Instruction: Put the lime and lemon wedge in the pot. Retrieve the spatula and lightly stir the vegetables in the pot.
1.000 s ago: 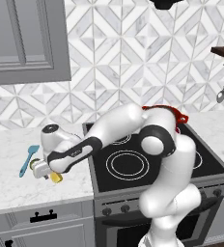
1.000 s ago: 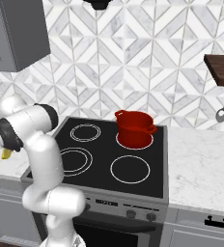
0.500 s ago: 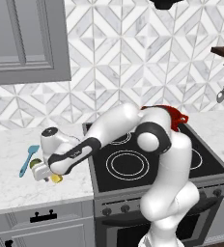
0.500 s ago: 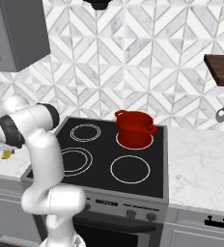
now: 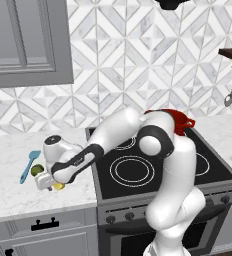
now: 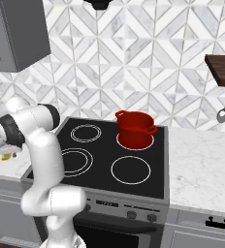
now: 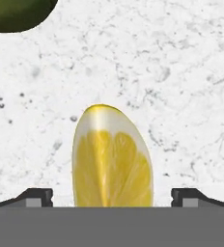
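Observation:
The yellow lemon wedge (image 7: pixel 111 159) lies on the white marble counter, pointed end away from the hand, between my gripper's (image 7: pixel 112 198) two fingertips (image 7: pixel 35 197); both stand well clear of it, so the gripper is open. The olive-green lime (image 7: pixel 16 11) sits just beyond, at the upper left of the hand view. In the left base view the gripper (image 5: pixel 46 182) is low on the counter left of the stove, with the lime (image 5: pixel 37 170), the wedge (image 5: pixel 58 186) and the light-blue spatula (image 5: pixel 29 166) beside it. The red pot (image 6: pixel 134 130) stands on the stove's back right burner.
The black stovetop (image 6: pixel 129 169) has several ring burners. My arm stretches across its left side. Metal utensils (image 5: pixel 230 99) hang under a dark shelf at the right wall. A grey cabinet (image 5: pixel 23 40) hangs above the left counter, whose front edge is close to the wedge.
The hand has sunk slightly toward the counter over the lemon wedge. The lime, spatula and pot stay where they were.

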Controlling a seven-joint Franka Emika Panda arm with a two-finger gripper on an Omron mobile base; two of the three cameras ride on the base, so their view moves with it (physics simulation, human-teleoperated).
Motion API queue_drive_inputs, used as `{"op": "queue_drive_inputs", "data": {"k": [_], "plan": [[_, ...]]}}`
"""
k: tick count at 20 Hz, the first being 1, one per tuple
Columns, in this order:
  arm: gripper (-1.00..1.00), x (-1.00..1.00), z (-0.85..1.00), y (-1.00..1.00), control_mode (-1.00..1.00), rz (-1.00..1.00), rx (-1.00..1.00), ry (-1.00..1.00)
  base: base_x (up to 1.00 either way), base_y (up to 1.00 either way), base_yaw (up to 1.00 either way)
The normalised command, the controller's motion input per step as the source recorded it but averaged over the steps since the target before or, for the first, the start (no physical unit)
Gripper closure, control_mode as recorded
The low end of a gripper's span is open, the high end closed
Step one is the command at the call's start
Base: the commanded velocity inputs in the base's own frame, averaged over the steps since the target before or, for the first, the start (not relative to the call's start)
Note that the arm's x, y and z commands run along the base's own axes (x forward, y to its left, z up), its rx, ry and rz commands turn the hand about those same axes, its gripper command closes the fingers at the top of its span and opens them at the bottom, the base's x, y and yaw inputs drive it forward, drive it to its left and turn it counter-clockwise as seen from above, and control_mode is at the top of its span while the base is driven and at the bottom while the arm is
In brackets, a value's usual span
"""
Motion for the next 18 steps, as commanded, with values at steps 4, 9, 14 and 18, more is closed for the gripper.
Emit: {"op": "queue_drive_inputs", "data": {"k": [4,9,14,18], "plan": [[1.0,0.0,-0.19,-0.01,-1.0,0.0,0.0,0.02,0.0,0.0,0.0],[1.0,0.0,-0.06,-0.06,-1.0,0.0,0.0,0.02,0.0,0.0,0.0],[1.0,-0.03,0.27,-0.73,-1.0,-0.02,0.0,0.0,0.0,0.0,0.0],[1.0,-0.01,0.01,-1.0,-1.0,-0.01,0.0,0.0,0.0,0.0,0.0]]}}
